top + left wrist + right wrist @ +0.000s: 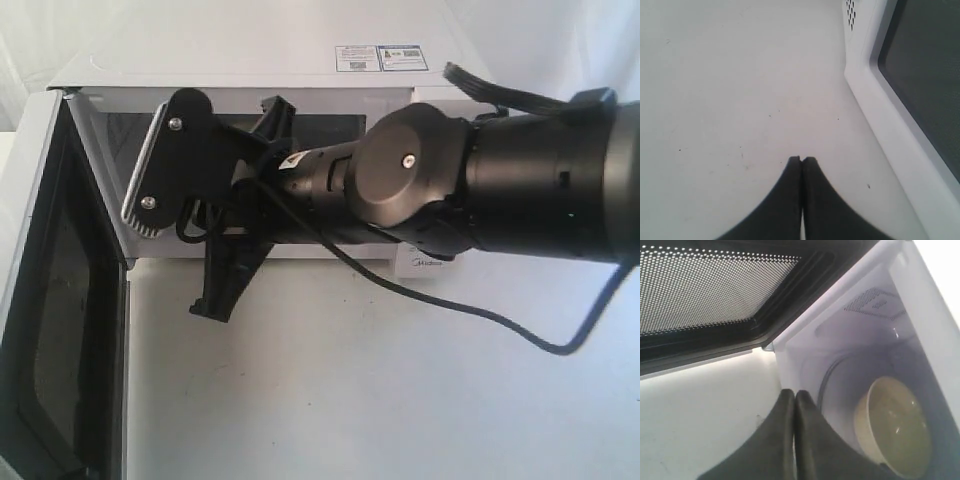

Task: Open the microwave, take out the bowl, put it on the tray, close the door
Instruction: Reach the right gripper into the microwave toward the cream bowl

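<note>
Now the door (40,300) of the microwave (250,60) stands open, bowl (895,430) inside; right gripper (794,396), pinched shut and empty, seemingly just outside it.

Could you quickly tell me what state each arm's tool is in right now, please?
Left tool: closed, holding nothing.
Right tool: closed, holding nothing; the bowl sits inside the microwave.

- microwave (230,60): smooth white casing, slight sheen
- bowl (895,427): glossy cream inside
- door (715,290): dark pane, fine perforated mesh
- right gripper (794,394): matt black, plastic-looking
</note>
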Robot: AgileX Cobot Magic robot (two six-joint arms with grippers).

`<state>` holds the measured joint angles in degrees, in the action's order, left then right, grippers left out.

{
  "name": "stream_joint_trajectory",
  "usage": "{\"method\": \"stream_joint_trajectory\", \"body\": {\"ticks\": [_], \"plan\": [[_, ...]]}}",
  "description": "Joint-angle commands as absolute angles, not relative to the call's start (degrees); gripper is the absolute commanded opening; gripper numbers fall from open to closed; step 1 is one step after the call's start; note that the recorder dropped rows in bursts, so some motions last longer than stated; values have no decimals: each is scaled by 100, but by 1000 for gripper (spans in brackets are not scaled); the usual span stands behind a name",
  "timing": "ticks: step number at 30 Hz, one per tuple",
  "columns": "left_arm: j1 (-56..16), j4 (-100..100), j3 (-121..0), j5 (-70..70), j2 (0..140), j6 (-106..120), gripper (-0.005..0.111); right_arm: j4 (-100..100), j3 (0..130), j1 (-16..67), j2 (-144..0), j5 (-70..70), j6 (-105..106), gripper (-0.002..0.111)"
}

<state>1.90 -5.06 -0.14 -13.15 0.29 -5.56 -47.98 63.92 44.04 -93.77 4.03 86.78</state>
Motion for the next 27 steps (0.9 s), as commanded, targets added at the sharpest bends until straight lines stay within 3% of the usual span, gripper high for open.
{"method": "stream_joint_trajectory", "body": {"ticks": [1, 11, 19, 27], "plan": [[209, -553, 0, -1328, 0, -560, 0, -4772, 6811, 4380, -9782, 475, 9043, 0], [209, -553, 0, -1328, 0, -560, 0, -3199, 7327, 4380, -10629, 1280, 8353, 0], [209, -553, 0, -1328, 0, -560, 0, 472, 7340, 4393, -10757, 1476, 4126, 0], [209, -553, 0, -1328, 0, -560, 0, 5069, 7362, 4833, -10888, 2882, 60, 0]]}}
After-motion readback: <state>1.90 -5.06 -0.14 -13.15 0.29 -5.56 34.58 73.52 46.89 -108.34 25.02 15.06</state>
